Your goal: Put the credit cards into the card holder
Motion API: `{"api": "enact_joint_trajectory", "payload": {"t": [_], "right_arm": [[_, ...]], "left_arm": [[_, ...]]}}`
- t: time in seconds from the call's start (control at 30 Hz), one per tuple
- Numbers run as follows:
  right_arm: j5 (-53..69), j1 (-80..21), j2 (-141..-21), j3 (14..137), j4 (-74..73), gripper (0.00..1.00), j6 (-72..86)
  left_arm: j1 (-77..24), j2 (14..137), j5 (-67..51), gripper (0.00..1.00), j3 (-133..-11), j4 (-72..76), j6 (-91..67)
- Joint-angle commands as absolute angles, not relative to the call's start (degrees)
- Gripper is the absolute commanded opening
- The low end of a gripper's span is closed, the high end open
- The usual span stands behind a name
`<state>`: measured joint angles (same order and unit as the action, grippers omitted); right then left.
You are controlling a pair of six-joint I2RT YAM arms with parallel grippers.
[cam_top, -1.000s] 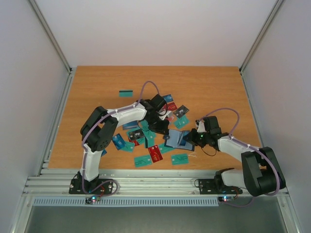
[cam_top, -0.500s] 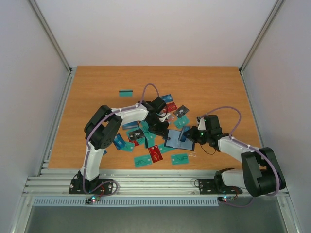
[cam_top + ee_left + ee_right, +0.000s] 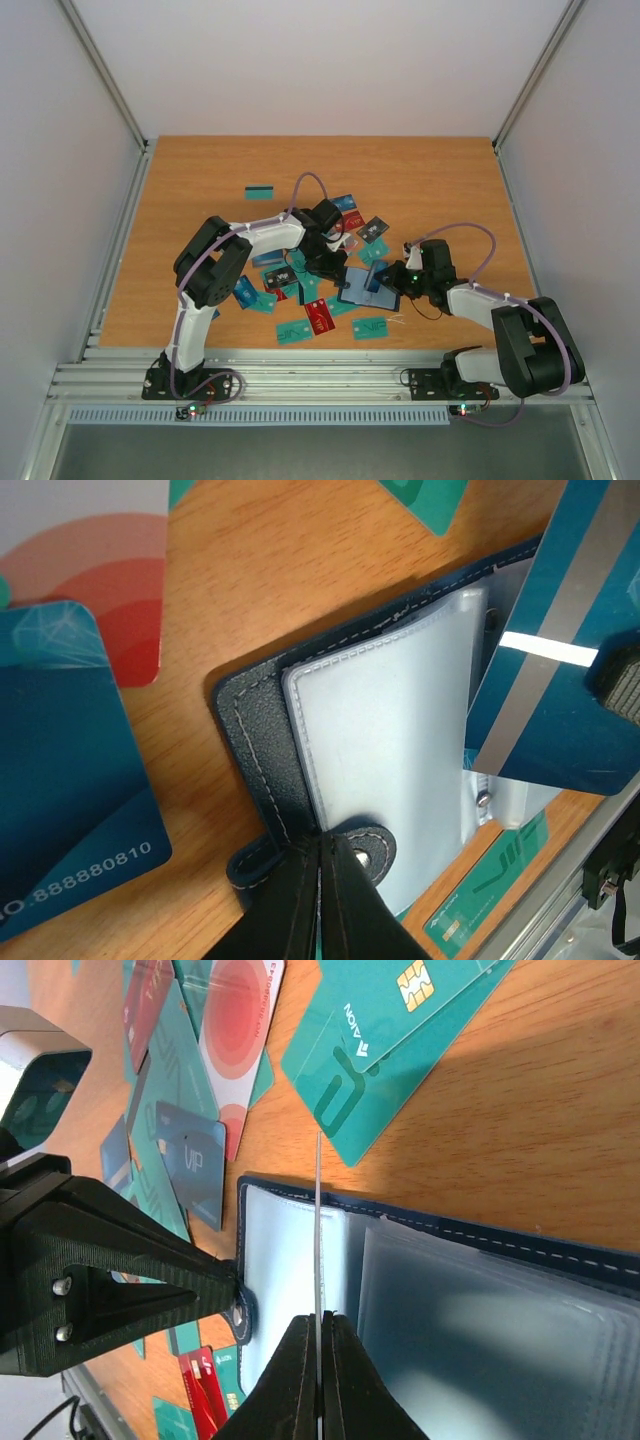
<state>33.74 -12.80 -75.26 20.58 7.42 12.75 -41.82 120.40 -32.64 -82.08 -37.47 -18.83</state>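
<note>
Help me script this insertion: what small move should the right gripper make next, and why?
Probably ease the blue card down and toward a clear sleeve. The right gripper pinches it edge-on over the open card holder, apparently not yet in a pocket, while the shut left gripper rests on the clasp tab.

card holder — cut off right | credit cards, top view — print unreadable
</note>
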Motion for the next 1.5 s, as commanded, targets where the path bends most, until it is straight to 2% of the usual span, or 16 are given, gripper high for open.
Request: {"api": "enact_joint_trajectory", "payload": {"t": [0.0, 0.33, 0.83, 1.27, 1.47], "right_arm": [[37.3, -13.0, -77.1, 18.9, 11.7, 0.01, 15.2], [38.1, -13.1, -76.0, 17.3, 13.0, 0.01, 20.0], [39.4, -13.6, -81.7, 13.0, 26.3, 0.01, 29.7], [36.5, -18.9, -81.6, 13.1, 24.9, 0.01, 28.9], [37.1, -19.7, -85.6, 13.8, 26.7, 0.01, 27.8]], "left_arm": [[-42.0, 123.2, -30.7, 0.04, -82.7, -37.1, -18.4], [-42.0, 123.7, -30.4, 0.04, -83.1, -37.0, -18.8], [-41.9, 124.3, -30.2, 0.04, -83.3, -37.9, -18.4], [-42.0, 124.5, -30.1, 0.04, -83.5, -38.4, -17.9], [-41.9, 124.5, -30.3, 0.04, -83.6, -38.7, -17.6]]}}
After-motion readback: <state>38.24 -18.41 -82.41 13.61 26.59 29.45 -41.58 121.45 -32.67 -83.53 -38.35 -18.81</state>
